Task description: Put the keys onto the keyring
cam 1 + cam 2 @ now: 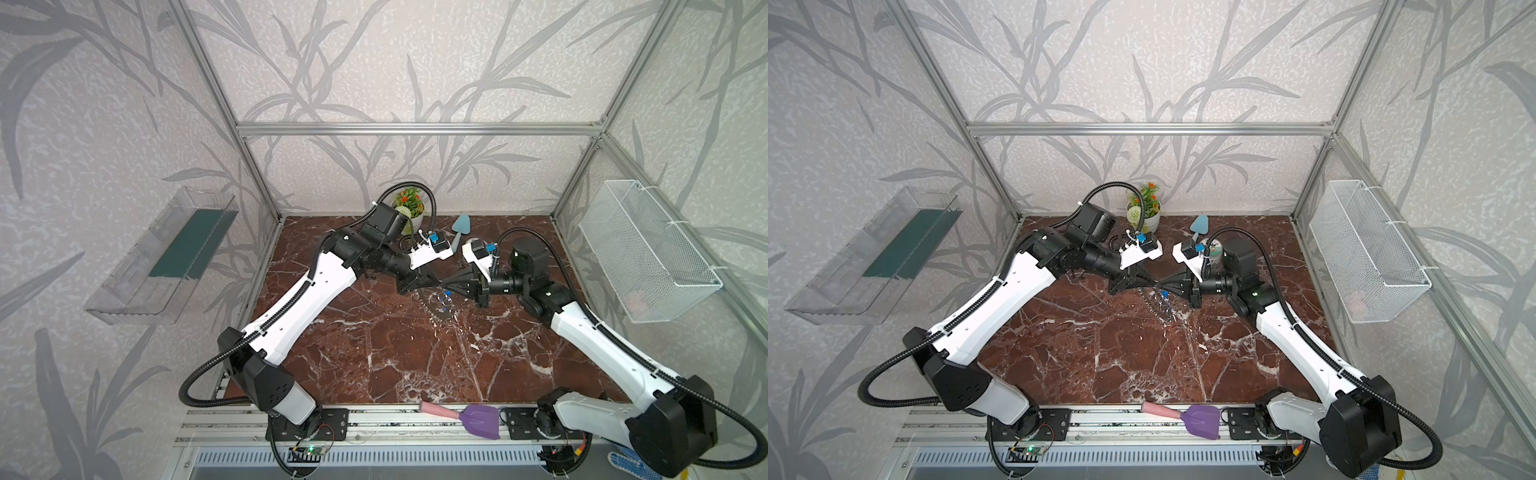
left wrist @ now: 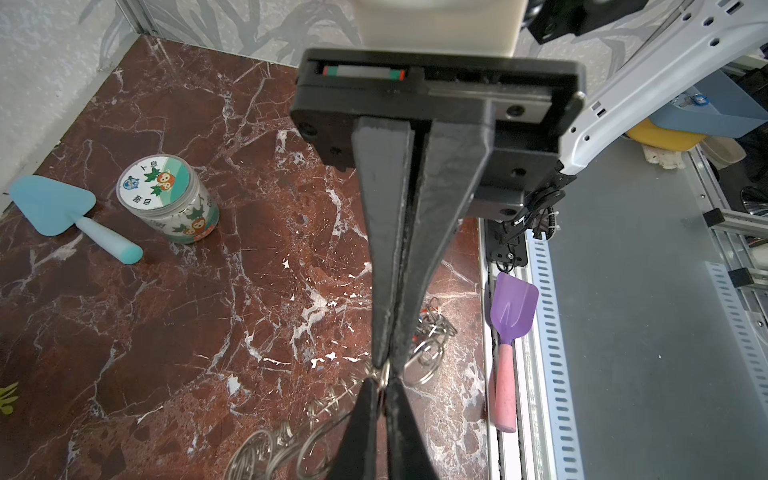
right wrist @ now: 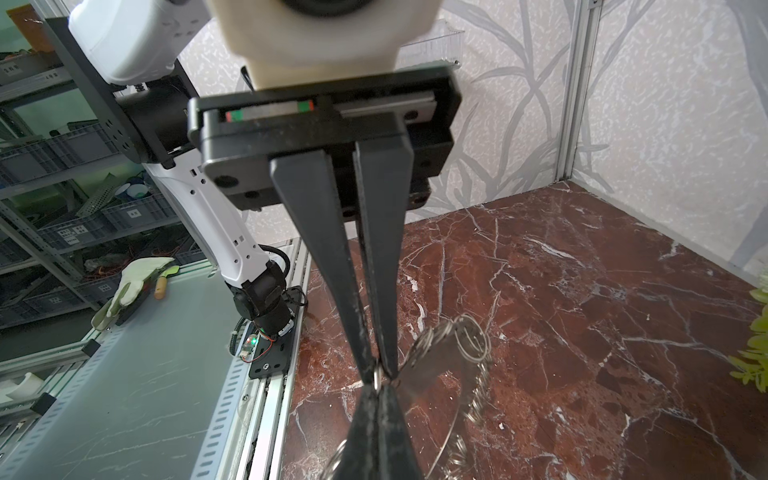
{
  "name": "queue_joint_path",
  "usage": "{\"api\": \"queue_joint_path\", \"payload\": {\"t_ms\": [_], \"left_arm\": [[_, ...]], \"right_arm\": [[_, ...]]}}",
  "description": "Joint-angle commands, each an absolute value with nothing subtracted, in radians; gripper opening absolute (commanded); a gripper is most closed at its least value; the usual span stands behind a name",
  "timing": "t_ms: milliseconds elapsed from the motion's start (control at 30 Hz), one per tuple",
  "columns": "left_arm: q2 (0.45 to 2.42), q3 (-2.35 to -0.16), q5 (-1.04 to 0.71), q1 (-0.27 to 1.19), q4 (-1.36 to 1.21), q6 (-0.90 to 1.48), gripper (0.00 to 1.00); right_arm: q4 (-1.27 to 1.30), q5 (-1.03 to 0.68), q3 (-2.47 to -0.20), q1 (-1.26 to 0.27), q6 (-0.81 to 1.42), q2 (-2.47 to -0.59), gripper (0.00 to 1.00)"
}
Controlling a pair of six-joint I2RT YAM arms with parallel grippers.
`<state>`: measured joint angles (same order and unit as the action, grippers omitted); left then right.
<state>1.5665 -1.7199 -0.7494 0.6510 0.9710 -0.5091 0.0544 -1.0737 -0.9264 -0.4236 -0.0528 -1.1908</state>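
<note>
A clear plastic shelf (image 1: pixel 166 253) with a dark green strip along its floor hangs on the left wall. The tabletop (image 1: pixel 365 357) is glossy red-brown marble veined in white. At its back edge stands a white plant pot (image 1: pixel 1152 222) of green leaves and orange flowers.

The left gripper (image 3: pixel 376 365) reaches toward the middle. Its long, tapered black fingers are pressed together at the tips on a small silver split ring (image 2: pixel 385 374). That ring sits on the rim of the keyring (image 3: pixel 428 361), an open silver wire hoop fringed with wire loops. The keyring is near the middle of the tabletop, tilted with the pinched edge uppermost. In both top views two blue plastic heads of the keys (image 1: pixel 448 294) show among the loops; whether they are threaded on cannot be told.

The right gripper (image 2: pixel 388 363) meets the left tip to tip, its matte black fingers likewise closed on the same ring. Behind it lie a pale teal trowel (image 2: pixel 54 203) with a rounded handle and a squat round tin (image 2: pixel 168 203) with a printed lid. A purple scoop (image 1: pixel 480 419) with a pink handle lies on the aluminium rail at the front. A white wire-mesh basket (image 1: pixel 648 253) hangs on the right wall.
</note>
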Motion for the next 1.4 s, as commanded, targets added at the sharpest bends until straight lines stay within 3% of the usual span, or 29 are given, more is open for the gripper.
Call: {"api": "queue_joint_path", "payload": {"t_ms": [0, 267, 633, 867, 1367], "left_arm": [[1.58, -1.755, -0.75, 0.66, 0.993, -0.544, 0.03], [1.566, -1.725, -0.756, 0.667, 0.98, -0.523, 0.0], [1.461, -1.543, -0.729, 0.666, 0.693, -0.368, 0.0], [1.382, -1.404, -0.699, 0.666, 0.488, -0.255, 0.0], [1.217, -1.1, -0.669, 0.666, -0.003, 0.009, 0.0]], "right_arm": [[0.099, -1.103, -0.942, -0.431, -0.047, -1.189, 0.0], [0.1, -1.097, -0.945, -0.431, -0.043, -1.186, 0.0], [0.114, -1.086, -0.946, -0.43, -0.023, -1.18, 0.0], [0.116, -1.033, -0.947, -0.414, 0.008, -1.153, 0.2], [0.352, -0.963, -0.822, -0.319, 0.247, -1.078, 0.29]]}}
